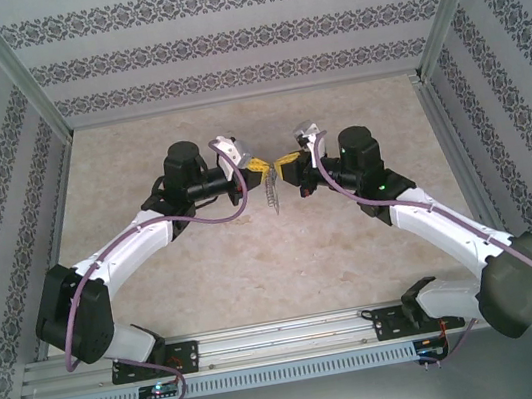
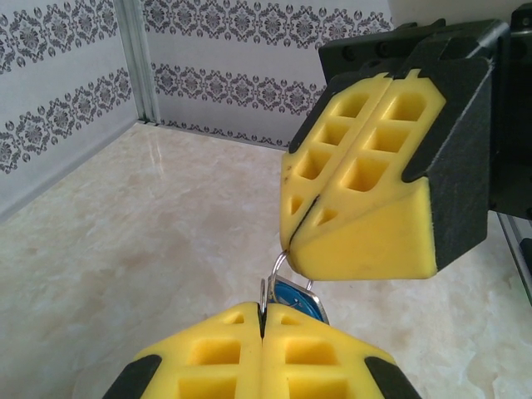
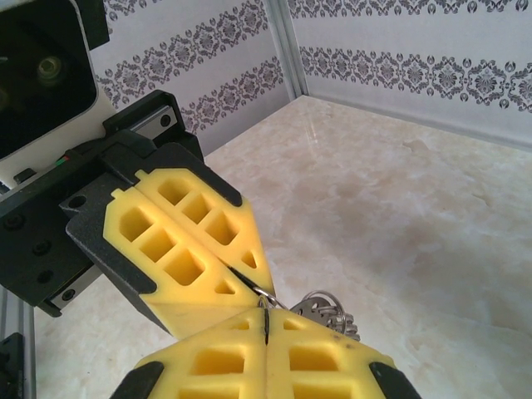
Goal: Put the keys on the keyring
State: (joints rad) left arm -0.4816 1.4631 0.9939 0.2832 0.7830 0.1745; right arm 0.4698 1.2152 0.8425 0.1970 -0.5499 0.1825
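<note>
My two grippers meet tip to tip above the middle of the table, both shut. The left gripper (image 1: pixel 259 169) (image 2: pixel 264 314) pinches a thin silver ring that seems to belong to the keyring (image 3: pixel 326 312). The keyring's chain (image 1: pixel 272 197) dangles below the tips. The right gripper (image 1: pixel 285 167) (image 3: pixel 264 321) pinches a thin wire loop (image 2: pixel 279 261) that runs to the keys. Their blue tag (image 2: pixel 298 299) in a silver frame hangs just behind the left fingertips. The two metal loops touch or overlap between the tips, and I cannot tell whether they are linked.
The marble-patterned tabletop (image 1: pixel 256 262) lies below the hanging chain. Patterned walls (image 1: pixel 221 45) and metal corner posts (image 1: pixel 17 67) enclose the table at the back and sides. The arm bases sit on the rail (image 1: pixel 288 338) at the near edge.
</note>
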